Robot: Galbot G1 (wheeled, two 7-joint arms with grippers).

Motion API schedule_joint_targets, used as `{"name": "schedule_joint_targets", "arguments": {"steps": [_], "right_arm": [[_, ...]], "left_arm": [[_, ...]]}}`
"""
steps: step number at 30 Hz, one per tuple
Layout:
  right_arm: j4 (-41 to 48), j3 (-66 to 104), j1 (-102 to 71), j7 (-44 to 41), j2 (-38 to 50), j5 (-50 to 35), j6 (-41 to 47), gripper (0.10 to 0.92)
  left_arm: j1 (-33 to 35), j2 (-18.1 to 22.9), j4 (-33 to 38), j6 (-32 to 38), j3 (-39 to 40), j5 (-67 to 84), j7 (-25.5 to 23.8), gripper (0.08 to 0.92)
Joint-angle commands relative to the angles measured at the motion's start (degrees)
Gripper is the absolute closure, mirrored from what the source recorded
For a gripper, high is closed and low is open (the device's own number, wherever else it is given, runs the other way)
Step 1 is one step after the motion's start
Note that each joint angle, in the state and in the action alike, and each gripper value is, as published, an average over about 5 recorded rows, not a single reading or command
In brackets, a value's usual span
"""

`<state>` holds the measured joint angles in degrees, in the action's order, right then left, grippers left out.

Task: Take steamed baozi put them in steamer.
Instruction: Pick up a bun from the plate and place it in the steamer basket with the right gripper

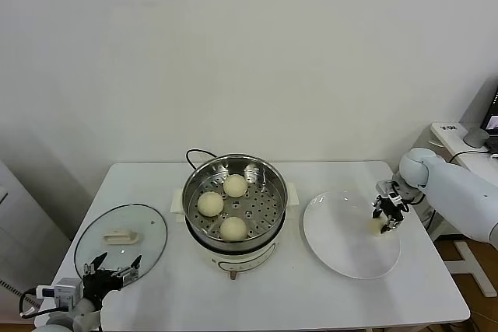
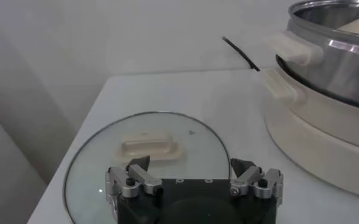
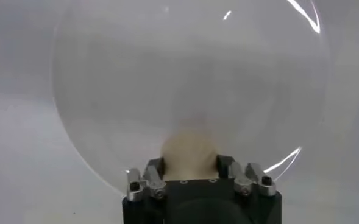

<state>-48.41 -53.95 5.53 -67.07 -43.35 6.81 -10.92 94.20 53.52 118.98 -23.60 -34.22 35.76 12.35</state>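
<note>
The right gripper [image 1: 387, 216] is pinching the last bun [image 3: 189, 154] on the plate [image 1: 334, 250] for transfer to the steamer [image 1: 264, 172], already holding three, while the left gripper [image 2: 194, 181] is idling spread beside the lid [image 1: 148, 219].

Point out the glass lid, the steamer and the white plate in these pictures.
glass lid [image 1: 148, 242]: head view, on the bare glass beside its white handle.
steamer [image 1: 268, 172]: head view, on the shiny steel rim at the far right.
white plate [image 1: 334, 231]: head view, on the bare middle of the plate.
</note>
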Motion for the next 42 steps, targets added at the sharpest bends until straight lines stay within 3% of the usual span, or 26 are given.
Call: {"name": "schedule_joint_targets", "arguments": {"steps": [1, 12, 17, 23, 31, 42], "right_arm": [[-5.7, -7.2, 6.0, -0.9, 3.1, -8.6, 3.6, 0.628], [-23.2, -31.9, 33.5, 3.8, 7.0, -34.4, 15.4, 0.643], [-30.7, -38.8, 43.2, 7.8, 5.2, -44.5, 22.2, 0.643], [-33.2, -42.0, 48.8, 11.5, -0.6, -53.6, 27.0, 0.643], [-33.2, -41.3, 50.3, 16.8, -8.5, -61.4, 33.4, 0.643], [-34.7, -40.2, 47.8, 22.0, -15.0, -65.1, 37.0, 0.643]], "left_arm": [[0.1, 0.3, 0.1, -0.1, 0.0, -0.3, 0.1, 0.177], [0.4, 0.7, 0.9, -0.4, -0.2, -0.9, 0.2, 0.177], [0.4, 0.7, 0.9, -0.4, -0.1, -1.0, 0.2, 0.177], [0.3, 0.6, 1.3, -0.4, 0.0, -1.1, 0.1, 0.177], [0.3, 0.7, 1.5, -0.5, 0.2, -1.1, 0.1, 0.177], [0.1, 0.8, 1.6, -0.5, 0.4, -1.3, 0.1, 0.177]]}}
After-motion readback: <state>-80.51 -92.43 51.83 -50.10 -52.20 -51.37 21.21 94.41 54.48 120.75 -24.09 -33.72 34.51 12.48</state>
